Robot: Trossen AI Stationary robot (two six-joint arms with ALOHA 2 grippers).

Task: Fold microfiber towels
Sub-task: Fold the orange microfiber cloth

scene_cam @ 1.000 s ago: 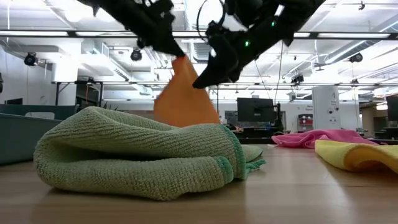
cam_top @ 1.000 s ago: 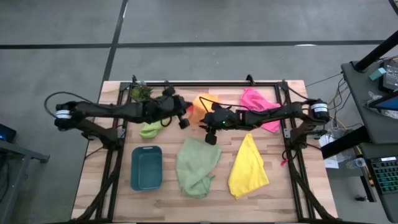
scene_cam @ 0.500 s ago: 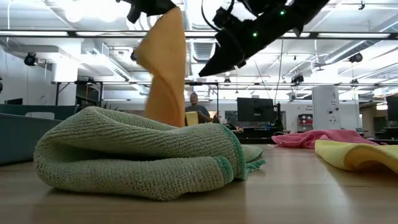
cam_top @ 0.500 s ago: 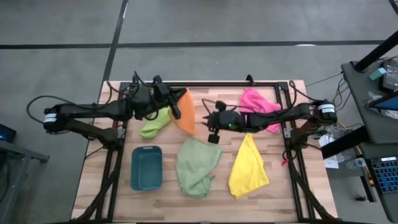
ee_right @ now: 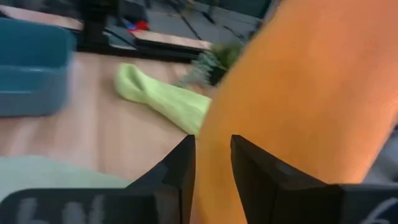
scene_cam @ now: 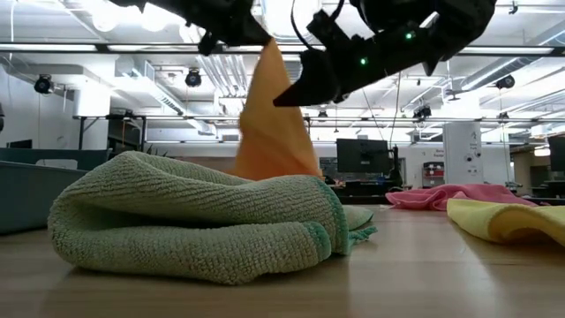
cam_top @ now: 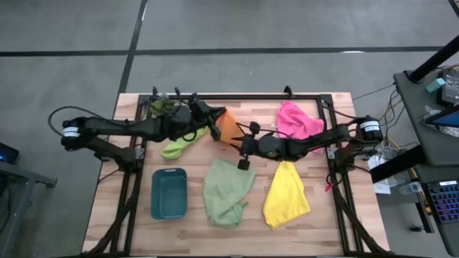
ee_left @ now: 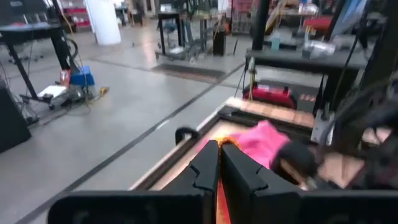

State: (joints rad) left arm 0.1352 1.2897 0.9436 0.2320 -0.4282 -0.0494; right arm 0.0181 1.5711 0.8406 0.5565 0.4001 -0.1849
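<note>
Since a moment ago your left tool [cam_top: 212,115] has swung the orange towel [cam_top: 226,127] back toward the bench middle, and the right tool [cam_top: 242,143] is beside it. Your left tool is pressed together on the towel's top corner, so the cloth hangs as a cone above the bench [cam_top: 323,222]. The right tool's fingers [ee_right: 180,168] are slightly spread with orange cloth right in front of them; you cannot tell yet whether they pinch it.

Your main risk is a missed second grip: the hanging cloth is slack and can slip past the fingers. If you pull while only one corner is held, it will bunch instead of spreading. The two tools are close together, so a hasty reach could knock one against the other.

Room is tight. The lime towel [cam_top: 176,145] lies just under the left arm, the sage towel [cam_top: 228,190] just in front, the pink towel [cam_top: 297,122] and yellow towel [cam_top: 286,192] to the right, the tray [cam_top: 169,192] at front left, the plant [cam_top: 162,106] at the back edge. You have bare bench between sage and yellow.
</note>
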